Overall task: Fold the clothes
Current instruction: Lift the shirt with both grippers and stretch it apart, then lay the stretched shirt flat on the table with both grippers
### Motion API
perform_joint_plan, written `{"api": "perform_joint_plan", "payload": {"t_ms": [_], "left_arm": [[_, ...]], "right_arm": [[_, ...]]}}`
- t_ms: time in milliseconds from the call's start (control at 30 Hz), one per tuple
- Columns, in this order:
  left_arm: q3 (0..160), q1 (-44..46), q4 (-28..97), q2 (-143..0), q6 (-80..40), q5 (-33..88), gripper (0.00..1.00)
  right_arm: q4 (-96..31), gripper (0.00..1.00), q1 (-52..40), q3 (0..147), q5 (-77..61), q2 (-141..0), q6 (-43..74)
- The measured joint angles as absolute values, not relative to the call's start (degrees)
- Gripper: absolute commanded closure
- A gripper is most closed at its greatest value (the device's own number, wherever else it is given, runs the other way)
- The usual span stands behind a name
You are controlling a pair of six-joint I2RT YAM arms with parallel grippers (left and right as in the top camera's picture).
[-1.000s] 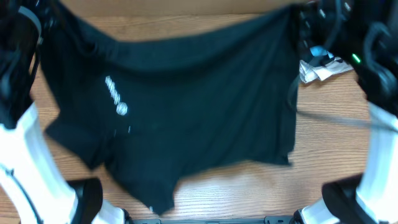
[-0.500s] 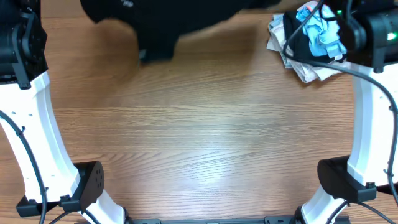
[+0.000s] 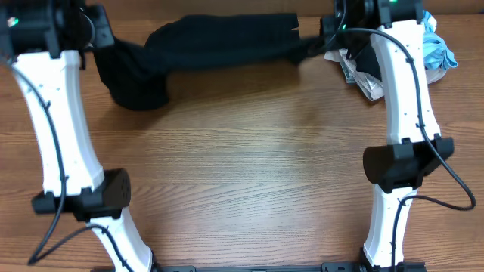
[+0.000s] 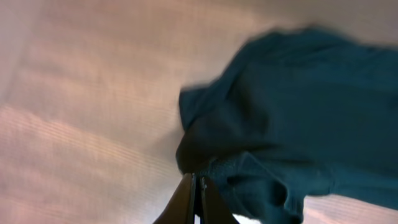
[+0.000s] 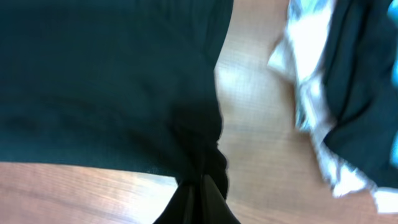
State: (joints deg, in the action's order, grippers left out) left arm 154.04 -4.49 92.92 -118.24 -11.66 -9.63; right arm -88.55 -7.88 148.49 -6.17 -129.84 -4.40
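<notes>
The left gripper (image 4: 198, 188) has its fingers pressed together on a bunched edge of the black garment (image 3: 219, 41). The cloth spreads up and to the right of those fingers. It stretches across the far side of the table (image 3: 249, 174) to the right gripper (image 5: 202, 186). That gripper is also pinched tight on a gathered fold. A pile (image 5: 348, 93) of other clothes lies just right of its fingers.

The left arm (image 3: 54, 121) reaches from its base at 7 o'clock to the 11 o'clock corner, and the right arm (image 3: 404, 83) stretches from 5 o'clock toward 1 o'clock. The left gripper (image 4: 196, 182) and right gripper (image 5: 200, 184) each pinch black cloth (image 3: 219, 38), fingers pressed together.
</notes>
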Motion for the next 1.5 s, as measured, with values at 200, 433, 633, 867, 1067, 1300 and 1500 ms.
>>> {"api": "perform_joint_plan", "payload": {"t_ms": [200, 433, 633, 867, 1067, 1300, 1500], "left_arm": [[153.4, -4.5, 96.7, -119.9, -12.3, -5.6, 0.96], [147.9, -3.3, 96.5, -115.8, -12.3, 1.3, 0.96], [130.4, -2.7, 96.5, -105.1, -13.1, 0.6, 0.96], [113.6, -2.7, 94.9, -96.2, -15.5, -0.4, 0.96], [97.3, -2.7, 92.2, -87.9, -18.1, 0.6, 0.96], [80.4, -2.7, 87.8, -79.5, -20.9, 1.1, 0.96], [73.6, -2.7, 81.3, -74.6, -23.3, 1.0, 0.96]], "right_arm": [[-95.5, 0.96, -7.9, 148.6, -7.0, -129.2, -1.5], [-96.9, 0.96, -7.9, 145.2, -8.7, -127.1, 1.8], [-96.0, 0.96, -8.0, 126.8, -9.1, -115.7, 3.5], [-86.5, 0.96, -7.9, 97.8, -8.0, -95.1, 5.6], [-80.9, 0.96, -7.9, 73.5, -7.6, -80.2, 9.1], [-77.8, 0.96, -7.9, 61.9, -11.7, -74.9, 12.3], [-74.1, 0.96, -7.9, 59.5, -13.1, -74.0, 15.0]]}}
